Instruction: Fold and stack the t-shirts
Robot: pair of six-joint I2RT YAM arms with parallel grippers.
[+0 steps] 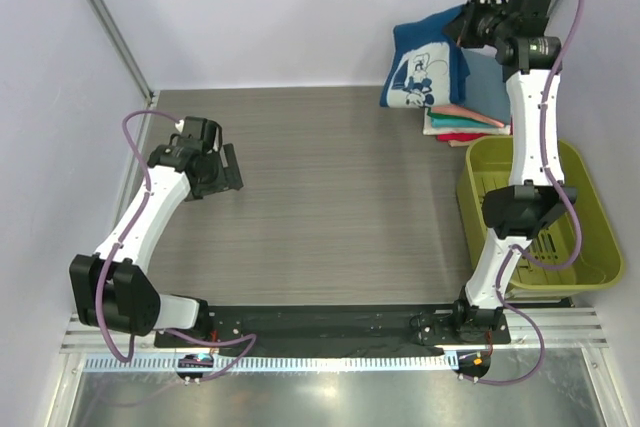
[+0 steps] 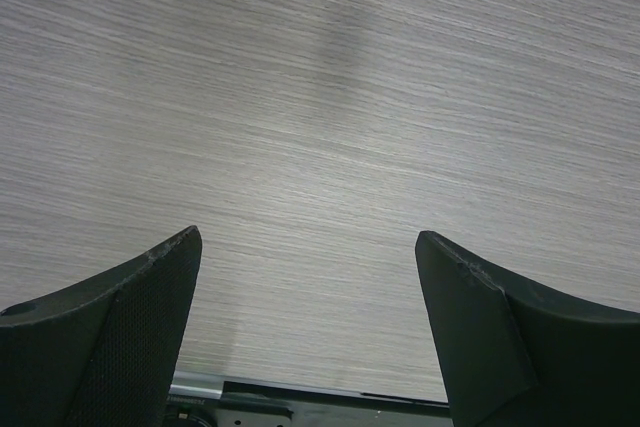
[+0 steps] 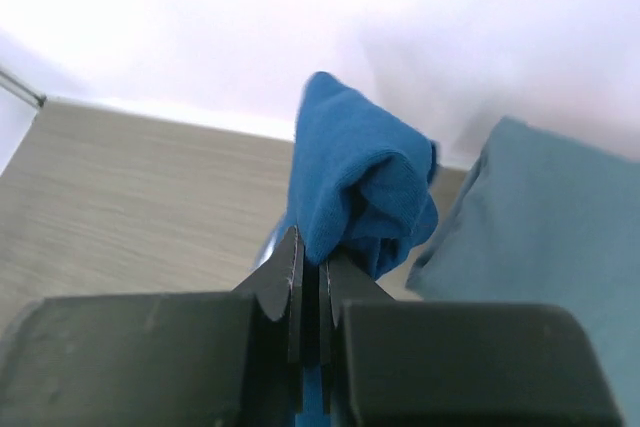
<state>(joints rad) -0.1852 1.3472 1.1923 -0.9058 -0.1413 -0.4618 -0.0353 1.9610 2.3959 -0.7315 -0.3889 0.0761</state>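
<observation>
Top external view: the left arm point(image 1: 150, 217) was bent sharply at its elbow near the table's left edge. Its forearm reached away from the base and its wrist was turned toward the middle. The left gripper point(image 1: 228, 169) hung over the grey wood-grain table point(image 1: 330, 187), jaws spread wide with nothing between them. The right arm point(image 1: 525, 137) stood tall, stretched to the far right corner above the olive-green plastic basket point(image 1: 590, 237). The right gripper point(image 1: 462, 29) pinched the top edge of the dark navy-blue t-shirt with a white cartoon-mouse print point(image 1: 420, 72). That shirt hung down over the stack of folded t-shirts point(image 1: 465, 122) just beyond the basket; whether it touched the stack could not be told.

Left wrist view: both fingers point(image 2: 150, 297) stood far apart over bare tabletop.

Right wrist view: the jaws were pressed together on a bunched fold of the navy shirt point(image 3: 360, 187). The slate-teal folded shirt point(image 3: 540, 237) lay to the right.
</observation>
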